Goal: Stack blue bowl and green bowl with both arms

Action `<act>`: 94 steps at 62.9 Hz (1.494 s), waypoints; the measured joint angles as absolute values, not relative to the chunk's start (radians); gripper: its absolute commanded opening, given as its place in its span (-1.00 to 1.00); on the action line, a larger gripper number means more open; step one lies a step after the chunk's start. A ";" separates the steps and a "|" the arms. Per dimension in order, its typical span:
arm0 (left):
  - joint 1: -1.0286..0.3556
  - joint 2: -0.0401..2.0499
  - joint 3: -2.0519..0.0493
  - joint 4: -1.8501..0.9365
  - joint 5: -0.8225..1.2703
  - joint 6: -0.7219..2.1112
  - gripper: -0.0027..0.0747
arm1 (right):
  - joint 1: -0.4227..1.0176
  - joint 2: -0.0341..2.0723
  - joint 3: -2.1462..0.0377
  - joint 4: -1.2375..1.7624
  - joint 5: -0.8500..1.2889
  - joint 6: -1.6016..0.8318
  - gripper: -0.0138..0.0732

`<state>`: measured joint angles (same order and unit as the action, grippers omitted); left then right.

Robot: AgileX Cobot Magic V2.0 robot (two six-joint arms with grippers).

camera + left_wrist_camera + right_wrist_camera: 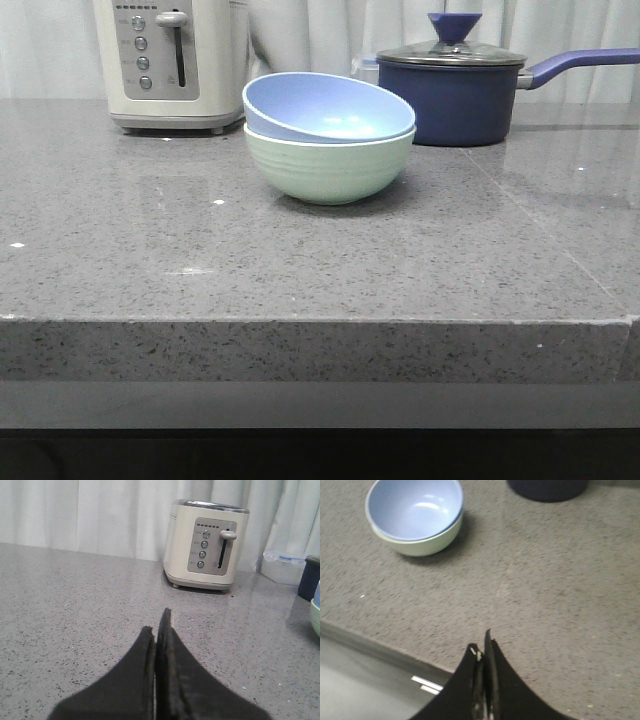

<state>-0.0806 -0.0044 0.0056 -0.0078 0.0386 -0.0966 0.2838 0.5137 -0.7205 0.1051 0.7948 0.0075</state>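
the blue bowl (328, 108) is seen nested, slightly tilted, in the green bowl (330, 165), well ahead of the closed, empty right gripper (482, 652); the left gripper (159, 630) is likewise closed. stacking is judged done; only levelling may be needed.

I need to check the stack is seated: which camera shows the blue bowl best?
The front view: the blue bowl sits tilted inside the green bowl, seen side-on. The right wrist view shows its inside from above. The left wrist view catches only a sliver at the edge.

Blue bowl (325, 108) nested slightly tilted inside ridged green bowl (330, 168), upright on the counter, seemingly mid-table.
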 measured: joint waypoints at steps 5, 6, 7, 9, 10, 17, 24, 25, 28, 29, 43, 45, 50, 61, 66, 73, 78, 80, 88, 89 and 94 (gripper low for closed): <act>-0.081 -0.004 0.006 -0.008 0.039 -0.097 -0.98 | 0.221 0.441 -0.653 0.086 0.726 0.007 -0.81; -0.081 -0.004 0.006 -0.008 0.039 -0.097 -0.98 | 0.211 0.427 -0.630 0.084 0.712 0.007 -0.81; -0.081 -0.004 0.006 -0.008 0.039 -0.097 -0.98 | 0.200 0.412 -0.614 0.082 0.698 0.007 -0.81; -0.081 -0.004 0.006 -0.008 0.039 -0.097 -0.98 | 0.181 0.381 -0.581 0.078 0.665 0.007 -0.81; -0.081 -0.004 0.006 -0.008 0.039 -0.097 -0.98 | 0.172 0.358 -0.564 0.076 0.639 0.007 -0.81; -0.081 -0.004 0.006 -0.008 0.039 -0.097 -0.98 | 0.111 0.235 -0.414 0.074 0.512 0.007 -0.81; -0.081 -0.004 0.006 -0.008 0.039 -0.097 -0.98 | 0.069 0.109 -0.258 0.073 0.378 0.007 -0.81; -0.081 -0.004 0.006 -0.008 0.039 -0.097 -0.98 | 0.065 0.096 -0.239 0.073 0.364 0.007 -0.81; -0.081 -0.004 0.006 -0.008 0.039 -0.097 -0.98 | 0.054 0.055 -0.168 0.073 0.317 0.007 -0.81; -0.081 -0.004 0.006 -0.008 0.039 -0.097 -0.98 | 0.051 0.045 -0.151 0.073 0.304 0.007 -0.81; -0.081 -0.004 0.006 -0.008 0.038 -0.097 -0.98 | 0.036 -0.009 0.026 0.071 0.139 0.007 -0.81; -0.081 -0.004 0.006 -0.008 0.038 -0.097 -0.98 | 0.036 -0.009 0.028 0.071 0.124 0.007 -0.81; -0.081 -0.004 0.006 -0.008 0.038 -0.097 -0.98 | 0.034 -0.010 0.028 0.071 0.081 0.007 -0.81; -0.081 -0.004 0.006 -0.008 0.038 -0.097 -0.98 | 0.034 -0.010 0.028 0.071 0.050 0.007 -0.81; -0.081 -0.004 0.006 -0.008 0.038 -0.097 -0.98 | 0.034 -0.010 0.028 0.071 0.047 0.007 -0.81; -0.081 -0.004 0.006 -0.008 0.038 -0.097 -0.98 | 0.034 -0.010 0.028 0.071 0.045 0.007 -0.81; -0.081 -0.004 0.006 -0.008 0.038 -0.097 -0.98 | 0.034 -0.010 0.028 0.071 0.045 0.007 -0.81; -0.081 -0.004 0.006 -0.008 0.038 -0.097 -0.98 | 0.034 -0.010 0.028 0.070 0.045 0.007 -0.81; -0.081 -0.004 0.006 -0.008 0.038 -0.097 -0.98 | 0.034 -0.010 0.028 0.069 0.045 0.007 -0.81; -0.081 -0.004 0.006 -0.008 0.038 -0.097 -0.98 | 0.034 -0.010 0.028 0.069 0.044 0.007 -0.81; -0.081 -0.004 0.006 -0.008 0.038 -0.097 -0.98 | 0.034 -0.010 0.028 0.069 0.044 0.007 -0.81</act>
<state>-0.0806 -0.0044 0.0056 -0.0078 0.0377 -0.0966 0.0339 -0.0097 0.0277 0.0690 0.0440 0.0075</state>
